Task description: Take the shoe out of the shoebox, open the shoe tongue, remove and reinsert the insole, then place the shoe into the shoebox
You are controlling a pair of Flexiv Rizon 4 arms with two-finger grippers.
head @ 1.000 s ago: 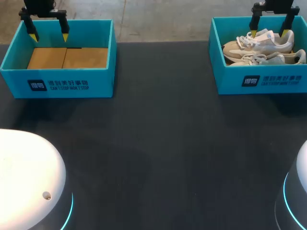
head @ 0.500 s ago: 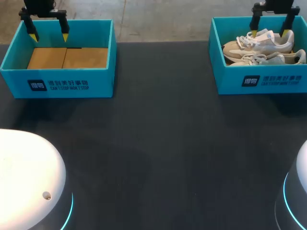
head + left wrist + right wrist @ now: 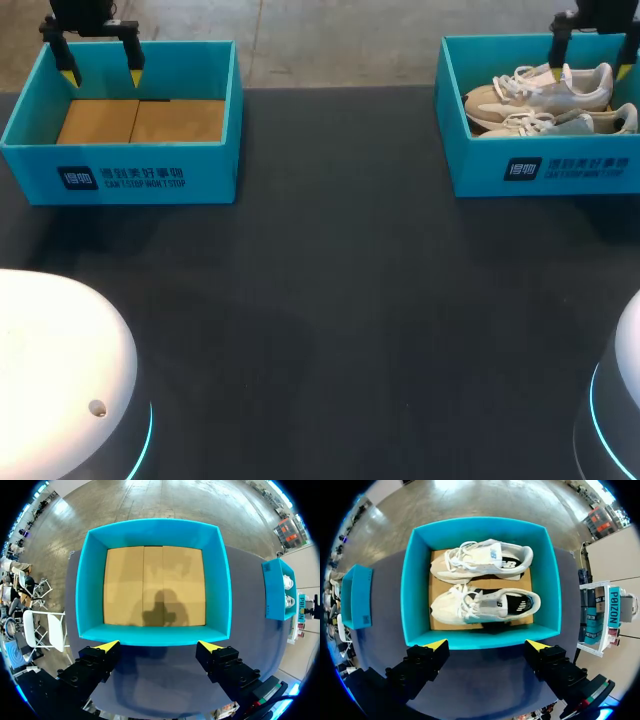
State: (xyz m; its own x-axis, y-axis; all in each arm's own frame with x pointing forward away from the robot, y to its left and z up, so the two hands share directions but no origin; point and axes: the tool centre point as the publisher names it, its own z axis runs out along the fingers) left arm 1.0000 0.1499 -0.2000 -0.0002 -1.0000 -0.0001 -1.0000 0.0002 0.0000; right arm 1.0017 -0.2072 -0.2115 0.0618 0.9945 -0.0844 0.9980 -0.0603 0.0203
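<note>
Two cream sneakers lie side by side in the right teal shoebox (image 3: pixel 545 172), toes toward the table's middle: the far shoe (image 3: pixel 540 90) and the near shoe (image 3: pixel 545 124). My right gripper (image 3: pixel 590 72) hangs open above the box's back right part, touching nothing. In the right wrist view the open right gripper (image 3: pixel 487 644) sits above the box wall (image 3: pixel 415 590), with the far shoe (image 3: pixel 482 560) and the near shoe (image 3: pixel 485 605) ahead. My left gripper (image 3: pixel 101 75) hovers open over the back of the empty left shoebox (image 3: pixel 120 172). In the left wrist view the left gripper (image 3: pixel 159 645) is empty.
The left shoebox (image 3: pixel 220 590) holds only its brown cardboard floor (image 3: pixel 155 585). Dark table (image 3: pixel 330 300) stretches between the two boxes. My arms' white bases (image 3: pixel 60 380) fill the near corners. The right shoebox (image 3: pixel 280 590) shows small off to one side in the left wrist view.
My right gripper has shifted to the right above the shoes, still open. The left arm and both shoes have stayed put.
</note>
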